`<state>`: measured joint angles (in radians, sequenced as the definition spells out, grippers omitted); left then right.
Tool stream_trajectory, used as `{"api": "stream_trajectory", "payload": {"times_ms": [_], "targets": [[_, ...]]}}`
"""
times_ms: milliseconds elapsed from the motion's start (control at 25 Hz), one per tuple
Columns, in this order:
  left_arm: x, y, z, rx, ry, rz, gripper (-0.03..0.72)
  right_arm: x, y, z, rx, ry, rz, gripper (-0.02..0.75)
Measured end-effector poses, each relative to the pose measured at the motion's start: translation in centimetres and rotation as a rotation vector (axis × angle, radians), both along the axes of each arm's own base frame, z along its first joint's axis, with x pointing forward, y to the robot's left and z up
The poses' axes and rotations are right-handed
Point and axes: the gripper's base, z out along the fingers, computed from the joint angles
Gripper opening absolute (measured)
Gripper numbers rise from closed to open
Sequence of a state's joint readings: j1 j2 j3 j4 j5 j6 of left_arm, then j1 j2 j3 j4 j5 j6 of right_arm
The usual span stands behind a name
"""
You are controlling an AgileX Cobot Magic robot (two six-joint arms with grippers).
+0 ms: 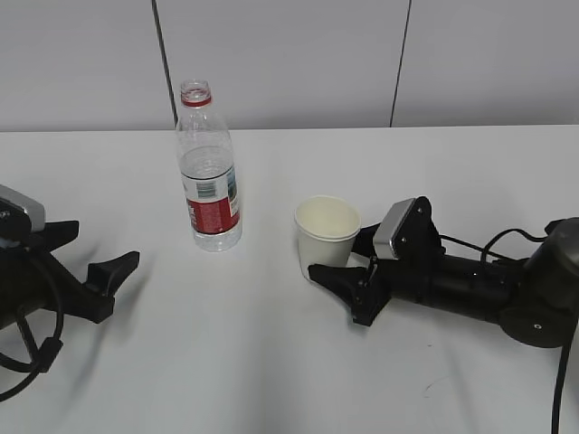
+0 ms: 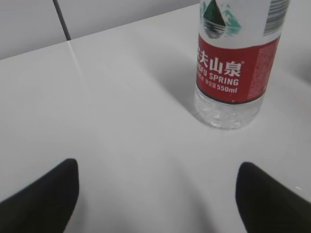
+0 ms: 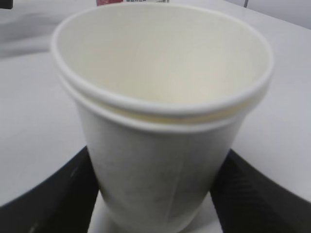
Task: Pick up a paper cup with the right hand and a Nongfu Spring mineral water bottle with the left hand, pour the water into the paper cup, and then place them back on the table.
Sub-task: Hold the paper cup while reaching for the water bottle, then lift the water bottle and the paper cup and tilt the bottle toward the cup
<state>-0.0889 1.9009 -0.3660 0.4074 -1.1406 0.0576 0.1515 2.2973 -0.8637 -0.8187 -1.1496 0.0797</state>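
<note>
Right claw is straddling the cup, fingers apart on either side of its lower wall, not visibly clamping yet; cup is standing upright on the worktop. Left claw is sitting open, well short of the bottle, which stands upright ahead and to its right.

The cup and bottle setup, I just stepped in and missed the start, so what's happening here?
The right hand has its fingers on either side of the paper cup, which stands upright on the table; whether they press it yet is unclear. The left hand is open, short of the Nongfu Spring mineral water bottle, which stands uncapped and untouched. The cup looks empty, so nothing has been poured.
</note>
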Motion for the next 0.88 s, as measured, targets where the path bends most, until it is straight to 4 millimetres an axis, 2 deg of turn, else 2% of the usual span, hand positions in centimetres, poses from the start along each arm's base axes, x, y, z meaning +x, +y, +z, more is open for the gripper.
{"api": "stream_trajectory", "payload": {"times_ms": [160,320,680,880], "targets": [[0.0,0.0,0.0,-0.003,0.002,-0.001,0.59,0.3,-0.1,0.3,-0.02,-0.041,-0.017,0.495],[0.1,-0.2,0.1,-0.001,-0.007,-0.026,0.59,1.5,-0.5,1.5,-0.021,-0.11,-0.093,0.494],[2.2,-1.7,1.5,-0.03,-0.084,-0.174,0.59,1.9,-0.6,1.7,-0.019,-0.122,-0.116,0.494],[3.5,-2.2,2.3,-0.077,-0.102,-0.202,0.59,1.9,-0.6,1.7,-0.019,-0.122,-0.118,0.493]]}}
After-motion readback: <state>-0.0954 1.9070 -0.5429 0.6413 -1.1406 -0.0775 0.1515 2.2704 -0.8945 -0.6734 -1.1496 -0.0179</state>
